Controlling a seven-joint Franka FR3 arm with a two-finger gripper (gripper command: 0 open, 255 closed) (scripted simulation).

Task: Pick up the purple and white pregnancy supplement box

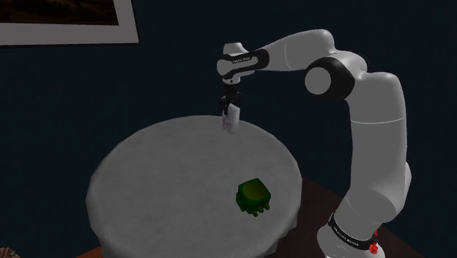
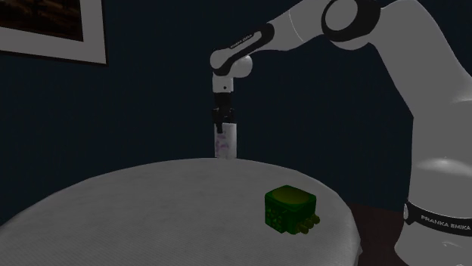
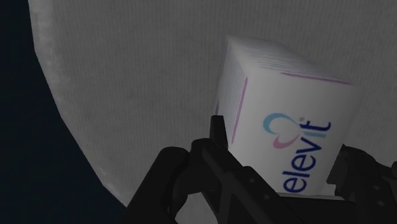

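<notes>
The supplement box [image 3: 280, 121] is white with thin purple lines and blue "elevit" lettering. My black gripper [image 3: 277, 162] is shut on the box, one finger on each side. The box [image 1: 231, 119] hangs upright under the gripper [image 1: 231, 108] above the far edge of the round white table [image 1: 168, 183]. In the second exterior view the box [image 2: 224, 140] hangs below the gripper [image 2: 222, 121], and its lower end looks clear of the tabletop [image 2: 151, 211].
A green blocky object [image 1: 253, 196] sits on the table toward the stand side, also visible as the green object [image 2: 290, 210]. A framed picture [image 1: 66, 20] hangs on the dark wall. The table's rim [image 3: 57, 95] curves beneath the gripper.
</notes>
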